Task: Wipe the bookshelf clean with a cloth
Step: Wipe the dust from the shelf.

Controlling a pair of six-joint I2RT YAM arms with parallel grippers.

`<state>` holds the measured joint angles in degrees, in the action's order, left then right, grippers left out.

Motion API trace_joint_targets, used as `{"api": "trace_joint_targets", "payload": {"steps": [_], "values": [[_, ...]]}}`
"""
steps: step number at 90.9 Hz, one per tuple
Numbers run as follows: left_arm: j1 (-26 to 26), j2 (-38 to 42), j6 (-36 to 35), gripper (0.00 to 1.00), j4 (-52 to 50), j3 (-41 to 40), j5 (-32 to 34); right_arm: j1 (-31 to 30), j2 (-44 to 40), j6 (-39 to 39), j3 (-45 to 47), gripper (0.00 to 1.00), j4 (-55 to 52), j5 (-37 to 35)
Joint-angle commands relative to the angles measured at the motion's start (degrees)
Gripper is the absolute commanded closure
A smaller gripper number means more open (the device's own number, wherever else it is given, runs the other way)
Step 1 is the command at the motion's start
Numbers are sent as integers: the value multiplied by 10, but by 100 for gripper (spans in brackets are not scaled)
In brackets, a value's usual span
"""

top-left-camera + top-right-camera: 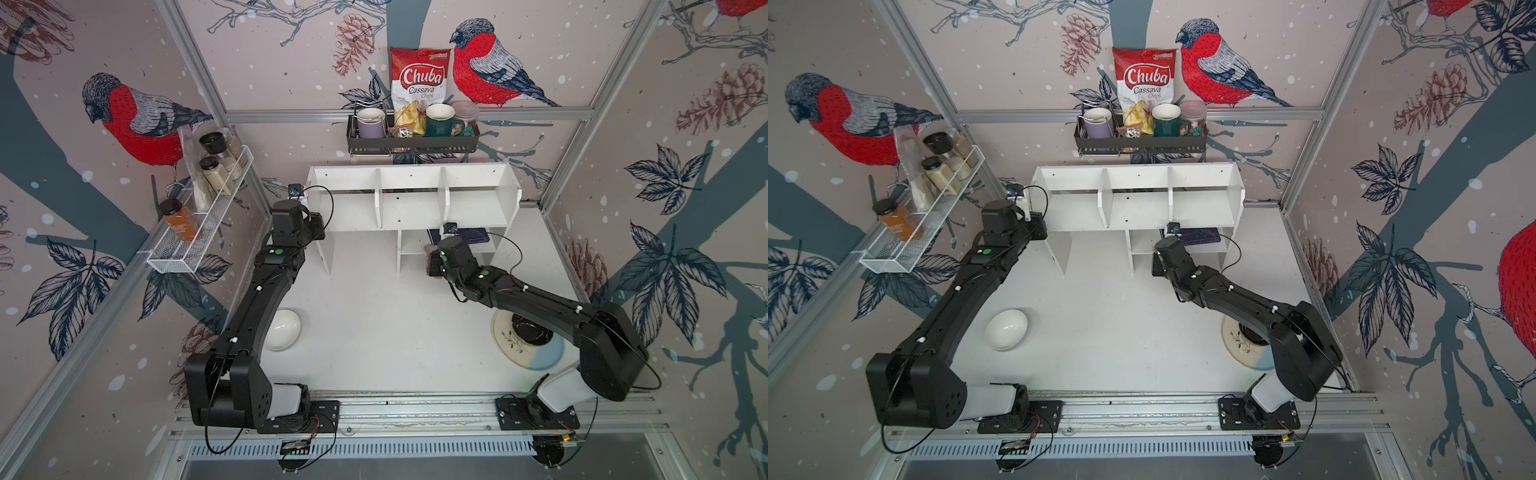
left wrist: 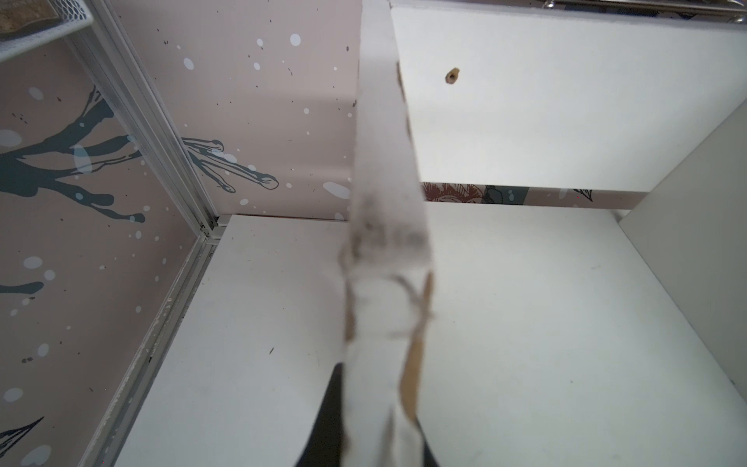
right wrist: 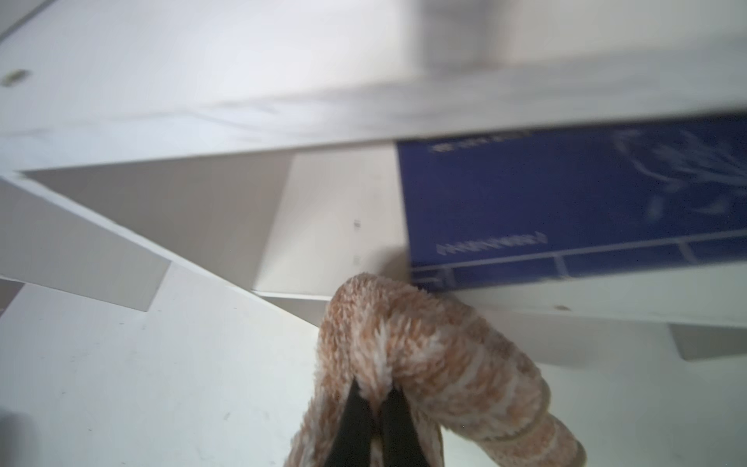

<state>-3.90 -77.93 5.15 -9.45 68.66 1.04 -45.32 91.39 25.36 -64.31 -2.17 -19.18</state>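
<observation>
The white bookshelf [image 1: 411,208] [image 1: 1133,208] stands at the back of the table in both top views. My left gripper [image 1: 320,226] [image 2: 380,404] is shut on the front edge of its left side panel [image 2: 384,170], one black finger on each face. My right gripper [image 1: 434,262] [image 3: 376,392] is shut on the tan striped cloth [image 3: 436,351], which bunches over the fingertips. The cloth touches the front edge of the lower shelf next to a blue book [image 3: 566,202] [image 1: 469,235]. In a top view only a scrap of cloth [image 1: 430,250] shows beside the wrist.
A white bowl [image 1: 282,330] sits under the left arm. A plate with a dark bowl [image 1: 528,340] lies under the right arm. A black wire rack [image 1: 411,141] hangs on the back wall. A white mesh rack [image 1: 199,224] with jars is on the left wall.
</observation>
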Motion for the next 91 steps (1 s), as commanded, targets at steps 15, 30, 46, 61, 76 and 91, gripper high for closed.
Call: {"api": "trace_joint_targets", "payload": {"steps": [15,30,46,61,76,91], "values": [[-1,-6,52,100,-84,-7,-68,-80,68,-34,-141,100,-24,-69],[0,-5,56,100,-84,-7,-67,-99,46,-73,-191,100,-28,-117],[0,-1,70,100,-80,-5,-77,-87,62,-57,-181,100,4,-83],[0,5,80,100,-73,-9,-83,-111,123,-69,-231,100,39,-1],[0,8,87,100,-71,-10,-88,-140,191,-74,-317,100,45,52],[0,9,87,100,-74,-11,-79,-134,209,-50,-332,100,48,98]]}}
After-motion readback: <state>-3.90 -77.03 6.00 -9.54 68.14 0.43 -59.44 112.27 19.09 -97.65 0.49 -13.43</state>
